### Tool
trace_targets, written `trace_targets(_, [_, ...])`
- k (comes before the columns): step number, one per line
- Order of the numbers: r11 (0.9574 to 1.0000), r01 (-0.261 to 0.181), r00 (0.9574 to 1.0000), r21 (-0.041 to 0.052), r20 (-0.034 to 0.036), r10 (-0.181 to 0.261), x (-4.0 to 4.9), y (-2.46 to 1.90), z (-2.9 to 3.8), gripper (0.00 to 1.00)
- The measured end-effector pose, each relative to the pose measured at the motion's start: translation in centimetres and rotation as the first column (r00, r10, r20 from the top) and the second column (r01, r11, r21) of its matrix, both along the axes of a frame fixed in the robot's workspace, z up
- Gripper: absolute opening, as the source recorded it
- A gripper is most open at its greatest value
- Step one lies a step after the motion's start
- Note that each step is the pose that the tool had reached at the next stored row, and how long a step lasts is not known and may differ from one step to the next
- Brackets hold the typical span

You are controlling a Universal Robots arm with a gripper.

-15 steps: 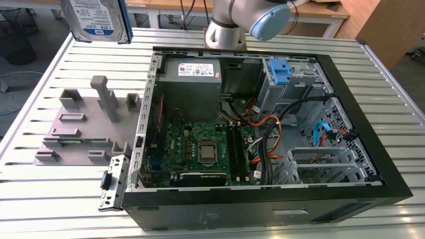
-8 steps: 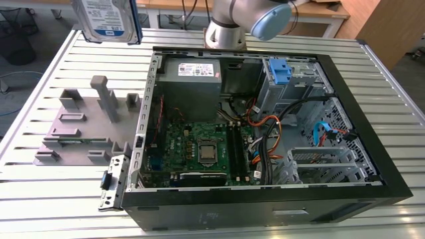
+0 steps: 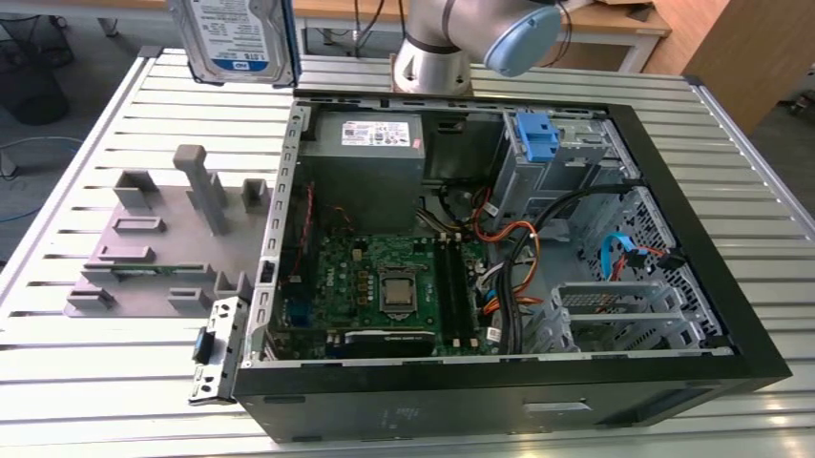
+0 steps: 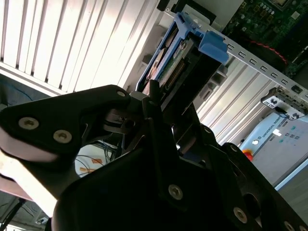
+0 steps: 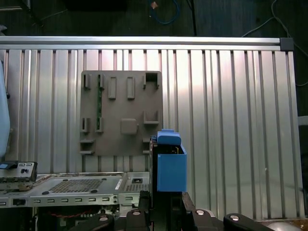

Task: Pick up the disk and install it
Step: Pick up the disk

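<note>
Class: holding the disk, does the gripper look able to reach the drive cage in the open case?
Probably yes. The gripper, shut on the disk, hangs beyond the case, whose open side leaves the drive cage exposed. The blue bracket in the cage and nearby cables might hinder.

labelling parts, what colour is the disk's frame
Bright blue; the disk frame shows best in the first wrist view.

The jaws of the black gripper (image 5: pixel 167 204) clamp a blue plastic-framed disk (image 5: pixel 171 166) edge-on over the ribbed silver metal bench (image 5: pixel 231 120), near a grey slotted plastic fixture plate (image 5: pixel 120 103).
</note>
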State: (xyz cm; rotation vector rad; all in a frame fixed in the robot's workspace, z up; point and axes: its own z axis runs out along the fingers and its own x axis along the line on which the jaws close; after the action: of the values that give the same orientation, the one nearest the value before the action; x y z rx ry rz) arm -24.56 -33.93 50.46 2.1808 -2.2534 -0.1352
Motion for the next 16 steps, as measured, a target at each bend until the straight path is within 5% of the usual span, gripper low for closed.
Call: trace_targets(16, [1.0000,0.000,1.0000,-0.0001,-0.0002,0.000,4.11,0.00,-0.21,0.35])
